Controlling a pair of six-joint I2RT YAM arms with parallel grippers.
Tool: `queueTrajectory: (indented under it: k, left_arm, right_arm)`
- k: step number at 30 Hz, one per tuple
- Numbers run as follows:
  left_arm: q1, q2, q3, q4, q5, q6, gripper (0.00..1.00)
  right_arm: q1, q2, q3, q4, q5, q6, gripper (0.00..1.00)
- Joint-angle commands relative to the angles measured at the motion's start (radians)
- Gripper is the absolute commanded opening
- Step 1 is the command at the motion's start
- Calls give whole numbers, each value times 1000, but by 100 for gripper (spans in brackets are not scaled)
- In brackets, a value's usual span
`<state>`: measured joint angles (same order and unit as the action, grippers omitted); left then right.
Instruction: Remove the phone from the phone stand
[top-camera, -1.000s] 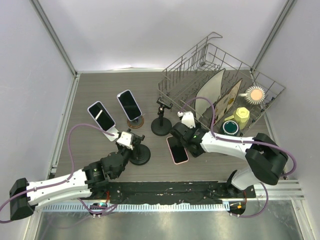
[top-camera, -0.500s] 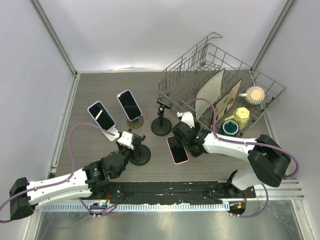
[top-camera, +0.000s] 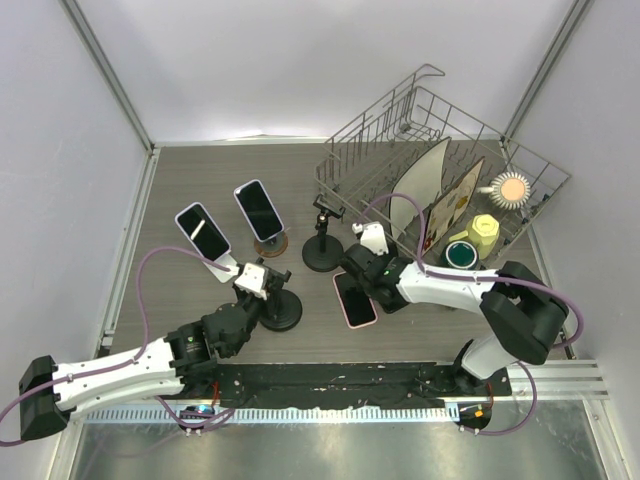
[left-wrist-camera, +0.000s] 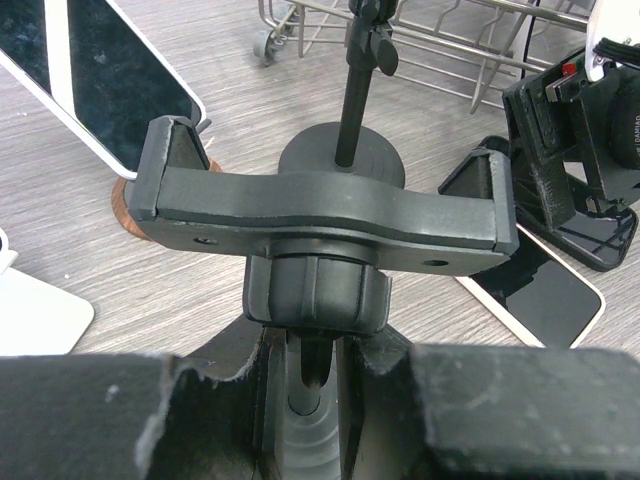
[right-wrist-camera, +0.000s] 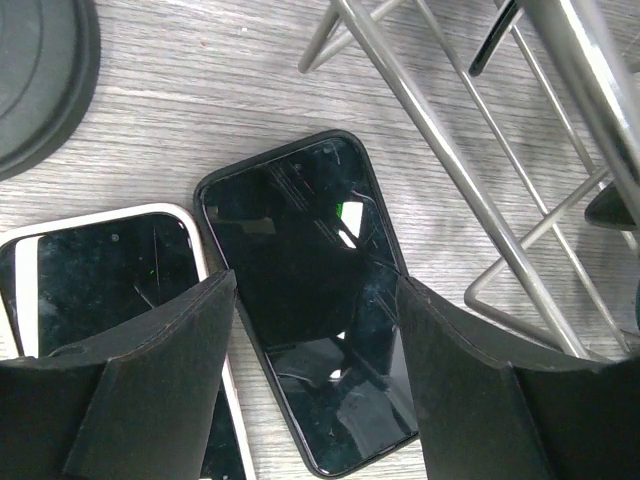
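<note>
A black phone stand (top-camera: 281, 311) (left-wrist-camera: 325, 210) stands near the table's front; its clamp holds nothing. My left gripper (top-camera: 262, 290) (left-wrist-camera: 312, 350) is shut on the stand's stem, just under the clamp knob. A black phone (right-wrist-camera: 300, 300) lies flat, screen up, on the table beside a white-cased phone (top-camera: 355, 298) (right-wrist-camera: 110, 270). My right gripper (top-camera: 368, 266) (right-wrist-camera: 315, 400) hovers over the black phone, open, with one finger on each side of it. Whether the fingers touch the phone I cannot tell.
Two more phones rest on stands at the left, one (top-camera: 203, 230) on a white stand, one (top-camera: 259, 210) on a brown disc. Another black stand (top-camera: 322, 250) is at the centre. A wire dish rack (top-camera: 440, 150) with plates and cups fills the back right, close to the right gripper.
The right gripper has shifted slightly left and its fingers have narrowed a little over the black phone. The left arm and the stand have not moved.
</note>
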<state>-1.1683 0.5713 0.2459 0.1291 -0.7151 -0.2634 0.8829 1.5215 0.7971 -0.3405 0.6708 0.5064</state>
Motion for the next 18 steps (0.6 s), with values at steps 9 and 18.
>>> queueTrajectory:
  k: [9, 18]
  left_arm:
    - [1, -13, 35, 6, 6, -23, 0]
    - [1, 24, 69, 27, 23, -7, 0]
  right_arm:
    - [-18, -107, -2, 46, -49, -25, 71]
    - [-18, -378, -74, 143, -350, -135, 72]
